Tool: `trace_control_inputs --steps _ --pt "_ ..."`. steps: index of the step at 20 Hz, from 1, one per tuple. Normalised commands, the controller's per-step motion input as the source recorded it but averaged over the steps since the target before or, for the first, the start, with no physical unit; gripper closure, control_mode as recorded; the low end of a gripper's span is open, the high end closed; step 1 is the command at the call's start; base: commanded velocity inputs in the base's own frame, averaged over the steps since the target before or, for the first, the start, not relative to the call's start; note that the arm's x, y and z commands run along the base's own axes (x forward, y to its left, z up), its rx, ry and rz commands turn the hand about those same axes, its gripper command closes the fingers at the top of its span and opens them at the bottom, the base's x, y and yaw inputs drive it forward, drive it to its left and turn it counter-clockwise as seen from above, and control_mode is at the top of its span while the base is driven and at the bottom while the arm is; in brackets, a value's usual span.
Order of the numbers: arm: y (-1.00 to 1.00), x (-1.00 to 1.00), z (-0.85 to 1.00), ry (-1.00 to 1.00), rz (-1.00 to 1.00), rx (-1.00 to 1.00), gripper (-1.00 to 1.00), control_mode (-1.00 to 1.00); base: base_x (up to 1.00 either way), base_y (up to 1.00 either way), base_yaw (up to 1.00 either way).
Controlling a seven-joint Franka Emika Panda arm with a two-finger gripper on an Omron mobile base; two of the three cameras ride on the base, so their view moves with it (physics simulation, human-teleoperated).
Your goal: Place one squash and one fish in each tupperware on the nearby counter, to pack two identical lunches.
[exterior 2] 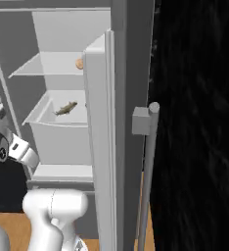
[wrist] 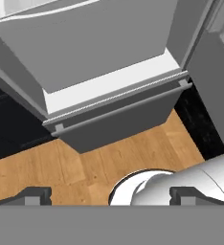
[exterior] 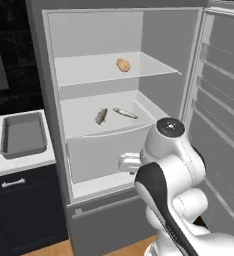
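tupperware (exterior: 23, 135) left, door handle (exterior 2: 147, 162) right

The fridge (exterior: 54, 75) stands wide open, door (exterior: 224, 115) swung off to the right, with an upper shelf (exterior: 89, 72) and a pale bin-like drawer (exterior: 104, 150) below it (all light grey inside). Under that sits the closed freezer drawer (wrist: 118, 119) with its long bar handle, above a wood plank floor (wrist: 85, 167). Left of the fridge there's a dark cabinet (exterior: 24, 210) with a silver handle (exterior: 13, 183).
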Motion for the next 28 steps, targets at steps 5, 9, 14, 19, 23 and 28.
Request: trace_control_inputs --steps 5,9,14,19,23,28 --pt "0.0 0.0 0.0 0.0 0.0 0.0 -1.0 1.0 0.56 -0.55 0.15" --pt "0.0 0.0 0.0 0.0 0.0 0.0 -1.0 1.0 0.82 0.18 0.1" --pt "0.0 0.0 0.0 0.0 0.0 0.0 -1.0 1.0 0.27 0.35 0.07" --pt "0.0 0.0 0.0 0.0 0.0 0.0 -1.0 1.0 0.51 -0.02 0.0" --pt "0.0 0.0 0.0 0.0 0.0 0.0 -1.0 1.0 0.46 0.13 -0.02" --pt "0.0 0.0 0.0 0.0 0.0 0.0 -1.0 1.0 0.15 0.34 0.02"
